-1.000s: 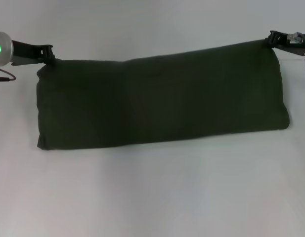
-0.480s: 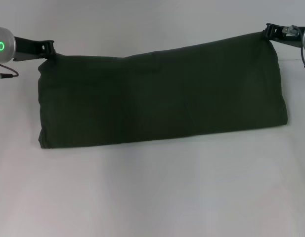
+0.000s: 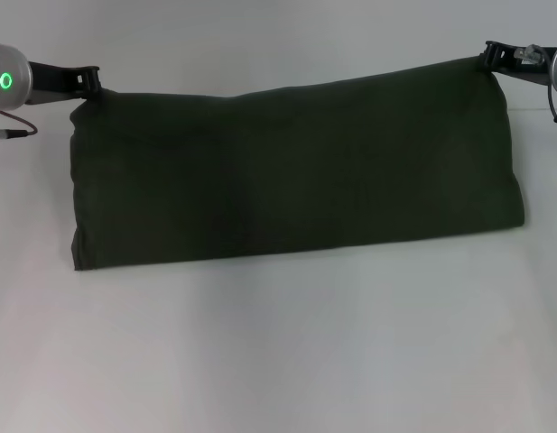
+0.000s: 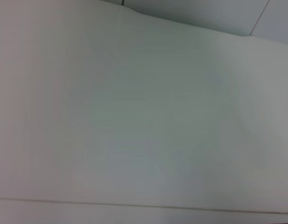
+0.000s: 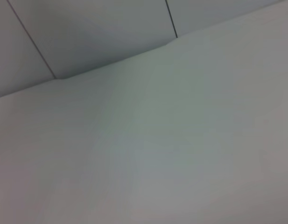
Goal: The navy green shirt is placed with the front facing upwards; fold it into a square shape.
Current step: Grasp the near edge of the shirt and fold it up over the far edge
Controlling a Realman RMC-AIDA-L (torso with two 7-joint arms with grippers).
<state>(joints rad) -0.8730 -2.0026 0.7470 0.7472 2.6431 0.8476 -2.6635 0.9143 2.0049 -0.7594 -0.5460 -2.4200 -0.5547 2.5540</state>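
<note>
Shirt (image 3: 296,171) held mid-fold as a long band, left claw (image 3: 87,83) and right claw (image 3: 491,58) clamped on far corners; next, a crosswise fold

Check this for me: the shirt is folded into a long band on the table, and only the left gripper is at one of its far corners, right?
Not quite. In the head view both grippers are at the far corners of the navy green shirt: the left gripper at one, the right gripper at the other. The rest stands: it is a long folded band on the table.
</note>
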